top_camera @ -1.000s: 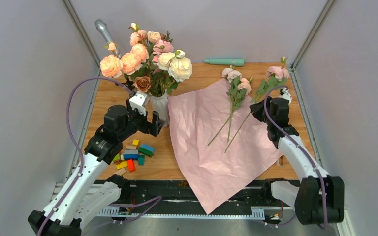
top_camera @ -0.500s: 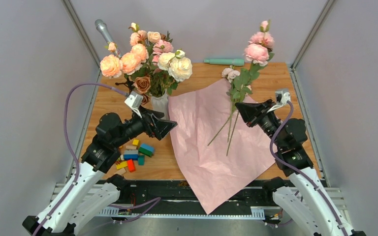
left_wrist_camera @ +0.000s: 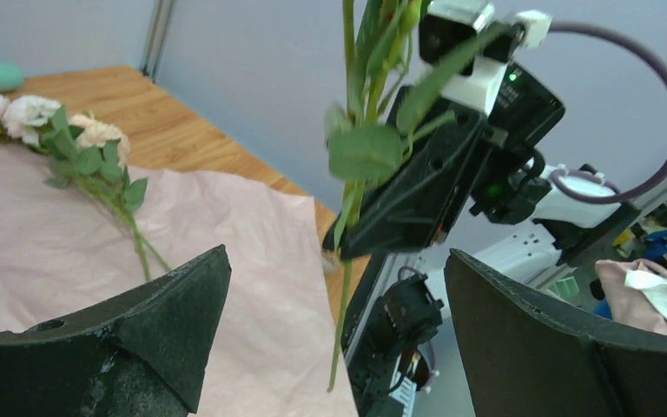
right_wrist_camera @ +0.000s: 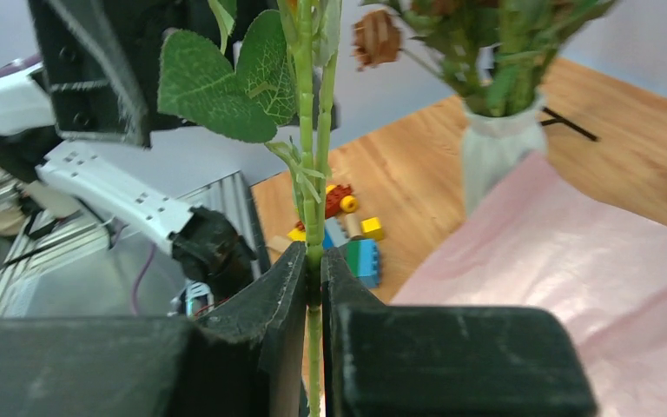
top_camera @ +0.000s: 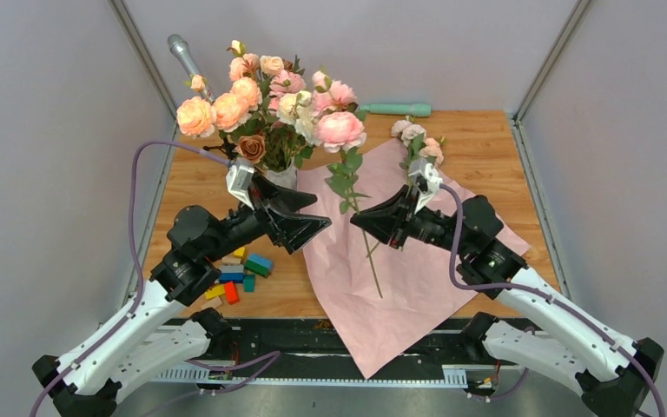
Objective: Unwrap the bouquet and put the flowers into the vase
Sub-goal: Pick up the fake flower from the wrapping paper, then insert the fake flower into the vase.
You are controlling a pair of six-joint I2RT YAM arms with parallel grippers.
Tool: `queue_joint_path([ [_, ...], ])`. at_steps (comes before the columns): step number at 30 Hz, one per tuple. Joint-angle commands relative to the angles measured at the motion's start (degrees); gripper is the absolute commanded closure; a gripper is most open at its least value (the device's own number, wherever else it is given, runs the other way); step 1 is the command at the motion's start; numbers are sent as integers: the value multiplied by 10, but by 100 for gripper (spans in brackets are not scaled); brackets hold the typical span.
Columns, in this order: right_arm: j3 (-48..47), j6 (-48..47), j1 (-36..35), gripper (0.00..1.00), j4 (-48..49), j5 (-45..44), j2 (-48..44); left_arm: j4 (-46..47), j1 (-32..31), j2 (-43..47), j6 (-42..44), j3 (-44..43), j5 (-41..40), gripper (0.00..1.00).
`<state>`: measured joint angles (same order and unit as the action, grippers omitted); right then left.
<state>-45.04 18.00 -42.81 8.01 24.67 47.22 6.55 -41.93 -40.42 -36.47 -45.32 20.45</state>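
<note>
Your right gripper (top_camera: 360, 221) is clamped on 1 rose stem (top_camera: 341, 130), fingers pressed together on the green stalk below its leaves. The stem stands nearly upright, with its pink bloom high beside the big peach blooms (top_camera: 226, 109) and its lower end hanging above the pink paper (top_camera: 399, 278). Whether bloom and blooms touch, you cannot tell. Your left gripper (top_camera: 313, 215) has its jaws spread wide and holds nothing. It faces the right gripper across a narrow gap, with the held stem between the 2 tools. The white ribbed vase (right_wrist_camera: 493, 152) stands on the table (top_camera: 486, 139) at the paper's far-left edge, just behind the left gripper, already crowded with the big blooms. A cluster of small pale roses (top_camera: 417, 139) lies flat on the paper's far corner, stems pointing toward you. The paper lies open and creased, its near corner overhanging the table's near edge onto the black rail. Coloured blocks (top_camera: 239, 269) sit in a cluster left of the paper, under the left arm. A teal cylinder (top_camera: 395, 109) lies along the far edge. Bare wood shows at the far right, up to the grey side wall.
</note>
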Motion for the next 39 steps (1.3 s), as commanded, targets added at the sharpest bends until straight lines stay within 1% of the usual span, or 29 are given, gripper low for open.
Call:
queue_joint_path([
  [1,-45,-32,-47,100,32,22,21,89,-4,-7,-29,-24,2,0],
  [7,-72,-55,-93,100,24,23,55,92,-5,-23,-34,-26,2,0],
  [9,-77,-58,-100,100,23,26,64,99,-5,-25,-38,-26,7,3],
  [14,-77,-59,-105,100,26,24,76,114,-5,-28,-42,-26,19,16],
  [18,-77,-60,-106,100,25,23,78,129,-5,-33,-47,-23,32,30],
  [19,-77,-60,-106,100,25,23,78,131,-5,-34,-49,-22,35,36],
  [20,-76,-60,-106,100,25,22,78,135,-5,-35,-50,-21,35,39],
  [21,-75,-60,-106,100,25,22,77,136,-5,-36,-51,-20,36,45],
  [22,-75,-60,-106,100,25,20,77,139,-5,-36,-51,-19,36,49],
  [23,-74,-60,-106,100,25,19,76,139,-5,-36,-51,-19,35,56],
  [24,-73,-60,-106,100,24,18,75,139,-5,-36,-52,-18,34,59],
  [25,-73,-60,-106,100,24,16,75,139,-5,-36,-50,-18,34,66],
  [26,-72,-60,-105,100,23,16,75,139,-5,-36,-50,-17,33,70],
  [27,-72,-60,-106,100,22,15,75,139,-5,-36,-48,-16,32,78],
  [28,-71,-61,-106,100,21,14,75,138,-5,-36,-47,-16,31,84],
  [29,-71,-61,-106,100,21,12,75,137,-5,-38,-46,-16,31,95],
  [30,-70,-62,-106,100,20,10,75,136,-5,-39,-45,-17,31,100],
  [35,-74,-68,-106,99,5,-1,73,111,-5,-39,-12,-28,27,100],
  [37,-77,-72,-106,90,-5,-10,69,84,-5,-36,22,-38,19,100],
  [39,-77,-76,-106,73,-15,-27,62,50,-5,-32,68,-51,-5,100],
])
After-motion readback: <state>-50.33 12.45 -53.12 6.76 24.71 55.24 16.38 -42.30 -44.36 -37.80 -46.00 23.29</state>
